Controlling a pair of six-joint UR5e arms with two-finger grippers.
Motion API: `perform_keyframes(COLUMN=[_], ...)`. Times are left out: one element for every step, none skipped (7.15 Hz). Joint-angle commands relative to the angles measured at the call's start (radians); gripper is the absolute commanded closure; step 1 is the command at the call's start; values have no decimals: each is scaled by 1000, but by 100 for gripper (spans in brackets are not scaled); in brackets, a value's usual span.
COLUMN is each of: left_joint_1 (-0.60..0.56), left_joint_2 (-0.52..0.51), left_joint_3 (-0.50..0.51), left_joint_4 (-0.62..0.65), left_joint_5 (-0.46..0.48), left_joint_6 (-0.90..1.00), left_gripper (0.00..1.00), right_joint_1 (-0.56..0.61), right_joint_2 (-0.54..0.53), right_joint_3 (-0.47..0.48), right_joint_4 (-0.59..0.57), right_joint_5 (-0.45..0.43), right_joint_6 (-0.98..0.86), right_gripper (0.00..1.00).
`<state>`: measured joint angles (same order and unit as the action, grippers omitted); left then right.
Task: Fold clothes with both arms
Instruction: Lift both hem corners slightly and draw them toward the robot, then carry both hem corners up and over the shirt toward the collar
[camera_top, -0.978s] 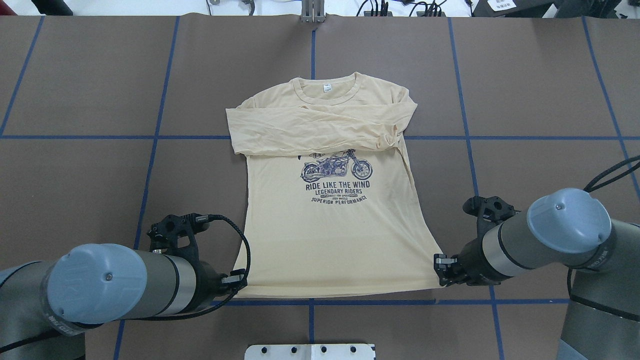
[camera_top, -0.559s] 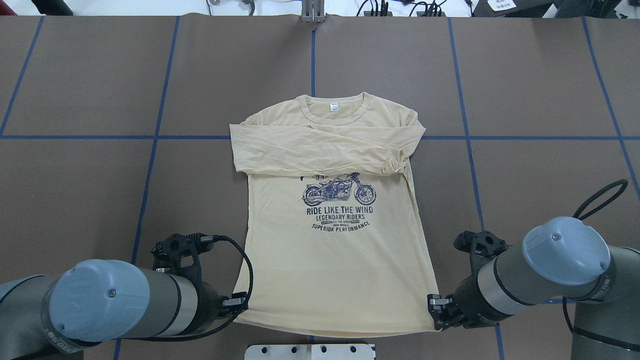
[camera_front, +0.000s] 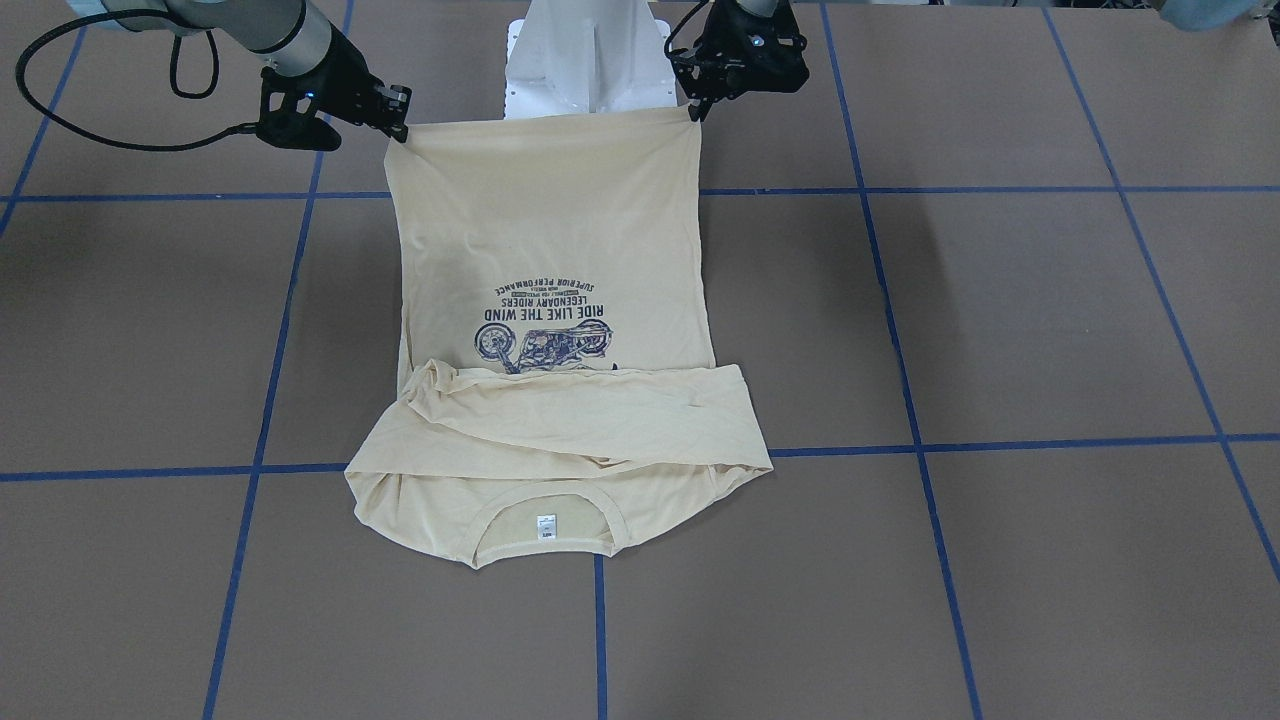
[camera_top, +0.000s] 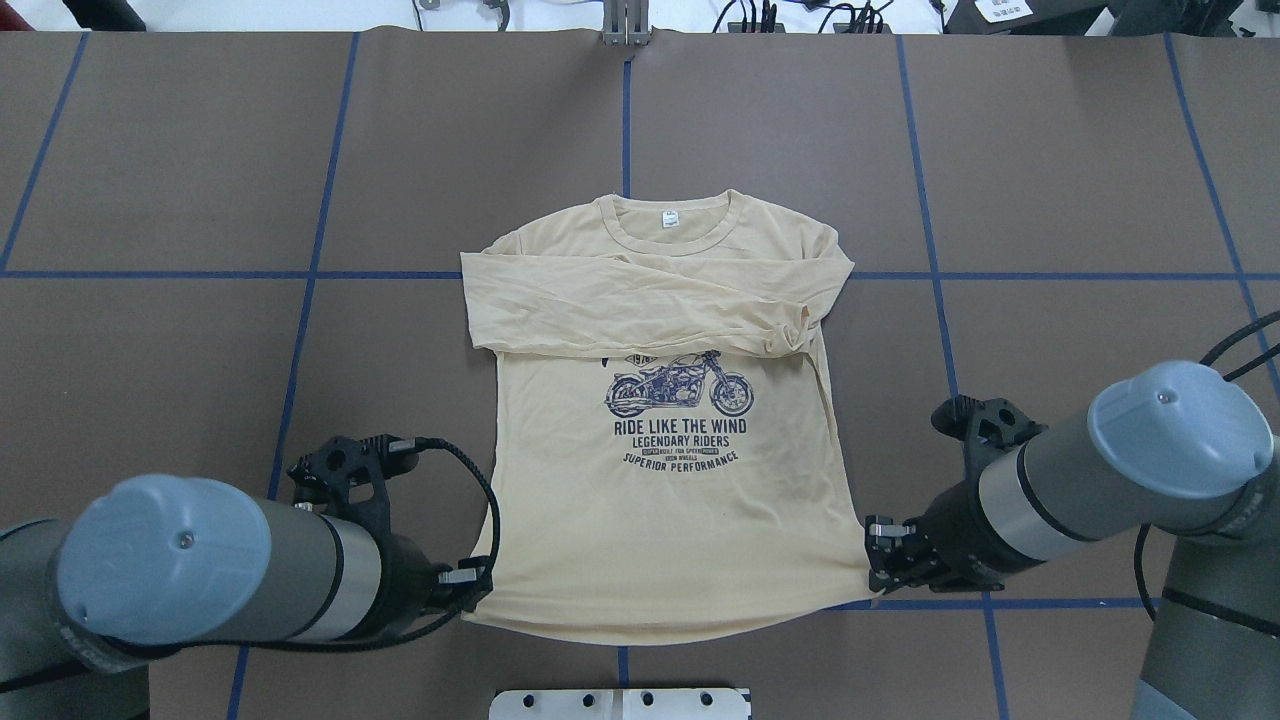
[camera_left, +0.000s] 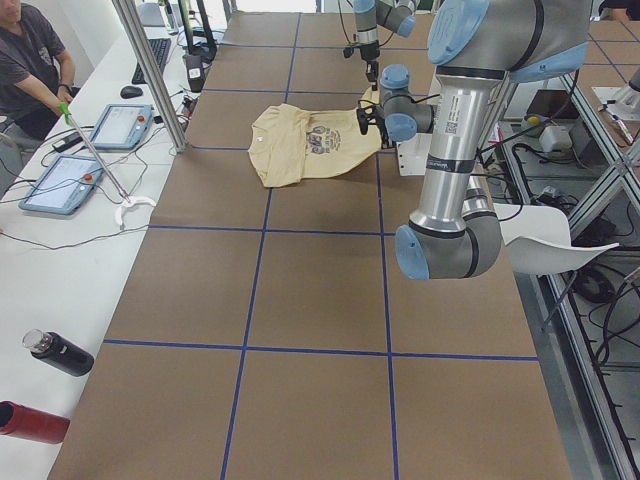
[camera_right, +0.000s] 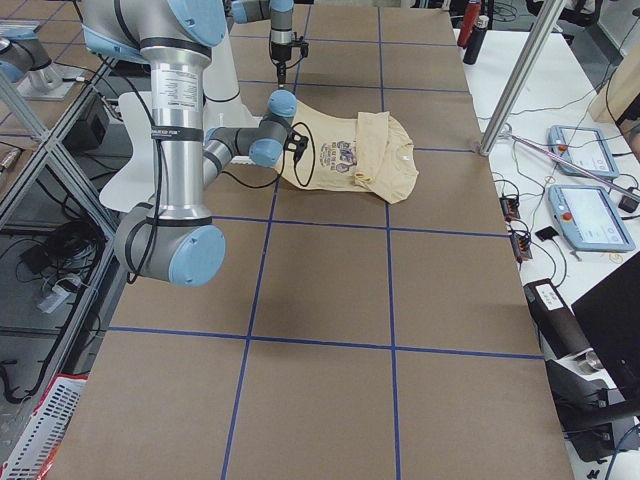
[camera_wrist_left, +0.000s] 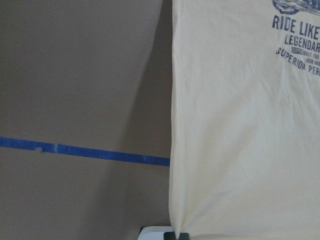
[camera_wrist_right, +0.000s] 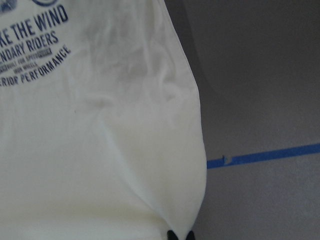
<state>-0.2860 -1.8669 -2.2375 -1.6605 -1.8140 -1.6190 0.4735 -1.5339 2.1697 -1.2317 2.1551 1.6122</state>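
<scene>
You can see the left claw (camera_top: 468, 585) and right claw (camera_top: 876, 563) each clenched on a bottom shirt (camera_top: 660, 520) corner (lower frame, overhead), held above the surface (camera_top: 180, 180).

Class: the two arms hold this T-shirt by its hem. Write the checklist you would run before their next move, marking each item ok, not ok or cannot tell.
1. Left gripper pinches a hem corner of the T-shirt: ok.
2. Right gripper pinches the other hem corner: ok.
3. Hem roughly level between the grippers: ok, sagging slightly midway.
4. Sleeves folded across the chest: ok.
5. Folded sleeves lie smooth: not ok, there is a bunched cuff on the robot's right side.
6. How deep the cloth sits in each pinch: cannot tell.
</scene>
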Motion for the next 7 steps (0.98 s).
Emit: perform_keyframes(left_joint_1=[-158, -220, -261, -298, -327, -350, -370], left_joint_2=[-37, -64, -128, -162, -169, -169, -170], left_joint_3=[34, 83, 166, 230, 295, 356, 364], left_joint_4=[-1, -10, -15, -37, -98, -154, -156], left_joint_5=[-60, -62, -62, -62, -62, -62, -62], left_joint_6=[77, 82, 82, 82, 82, 114, 143], left_gripper=[100, 100, 100, 100, 100, 100, 100], right_joint_1=[130, 195, 258, 301, 327, 348, 352], right_joint_2=[116, 170, 225, 282, 319, 327, 346], right_joint_3=[-78, -134, -187, -259, -319, -345, -381], right_joint_4=[-8, -8, -5, -5, 3, 3, 3], right_joint_5=[2, 2, 5, 12, 9, 5, 0], right_joint_6=[-1, -1, -1, -5, -18, -35, -52], right_gripper=[100, 100, 100, 100, 100, 100, 100])
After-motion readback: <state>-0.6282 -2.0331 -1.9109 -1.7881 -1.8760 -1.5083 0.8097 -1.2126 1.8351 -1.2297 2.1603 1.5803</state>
